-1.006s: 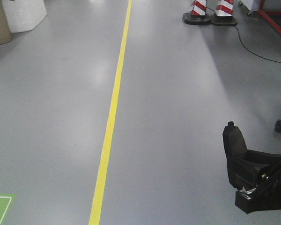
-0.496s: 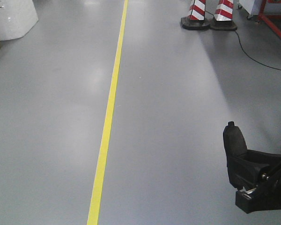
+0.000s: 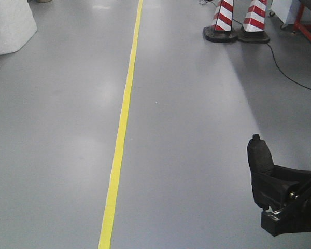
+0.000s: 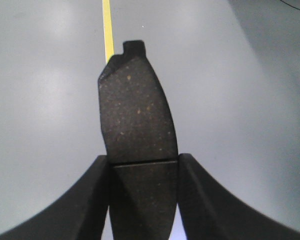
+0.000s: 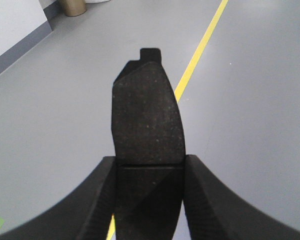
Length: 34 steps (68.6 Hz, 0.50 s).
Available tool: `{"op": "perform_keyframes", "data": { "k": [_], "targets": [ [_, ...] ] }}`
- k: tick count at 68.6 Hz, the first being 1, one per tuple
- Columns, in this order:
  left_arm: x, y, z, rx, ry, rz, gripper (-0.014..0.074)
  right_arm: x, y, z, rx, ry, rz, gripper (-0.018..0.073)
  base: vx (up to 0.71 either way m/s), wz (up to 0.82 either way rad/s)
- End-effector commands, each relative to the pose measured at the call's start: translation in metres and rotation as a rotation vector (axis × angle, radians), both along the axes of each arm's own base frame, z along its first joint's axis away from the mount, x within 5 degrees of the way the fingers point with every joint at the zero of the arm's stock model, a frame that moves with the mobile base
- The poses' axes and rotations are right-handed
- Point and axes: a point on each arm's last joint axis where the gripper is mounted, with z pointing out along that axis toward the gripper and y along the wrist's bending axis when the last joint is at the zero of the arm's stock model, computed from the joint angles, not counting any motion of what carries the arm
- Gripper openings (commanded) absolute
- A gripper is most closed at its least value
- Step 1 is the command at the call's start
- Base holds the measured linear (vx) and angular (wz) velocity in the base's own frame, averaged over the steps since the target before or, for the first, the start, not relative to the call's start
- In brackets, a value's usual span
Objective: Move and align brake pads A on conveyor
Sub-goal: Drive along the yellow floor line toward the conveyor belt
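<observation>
Above the floor point(image 4: 240, 100), left gripper point(image 4: 144, 165) pinches one brake pad point(image 4: 137, 115), right gripper point(image 5: 150, 167) a second pad point(image 5: 147, 110).

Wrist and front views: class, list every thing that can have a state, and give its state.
left gripper: shut on left pad
right gripper: shut on right pad
left pad: clamped at one end, held above the floor
right pad: clamped at one end, held above the floor
traffic cones: standing upright

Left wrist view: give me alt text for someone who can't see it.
A dark, speckled brake pad stands upright, clamped in the left gripper, and fills the middle of the picture. Behind it is a plain grey floor with a yellow line running away from the camera.
</observation>
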Motion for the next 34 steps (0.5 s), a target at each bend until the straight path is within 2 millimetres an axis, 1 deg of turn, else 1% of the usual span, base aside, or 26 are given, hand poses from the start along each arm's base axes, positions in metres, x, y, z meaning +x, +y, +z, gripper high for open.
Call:
{"op": "perform_keyframes", "data": {
  "k": [1, 34],
  "targets": [
    [0.0031, -0.0021, 0.0152, -0.023, -0.107, -0.015, 0.0093, 0.0041, 0.0007, 0.0191, 0.042, -0.121, -0.005, 0.0029, 0.55, 0.04],
    [0.0031, -0.0021, 0.0152, -0.023, -0.106, -0.015, 0.0093, 0.0041, 0.0007, 0.0191, 0.042, -0.121, -0.005, 0.0029, 0.54, 0.03]
  ]
}}
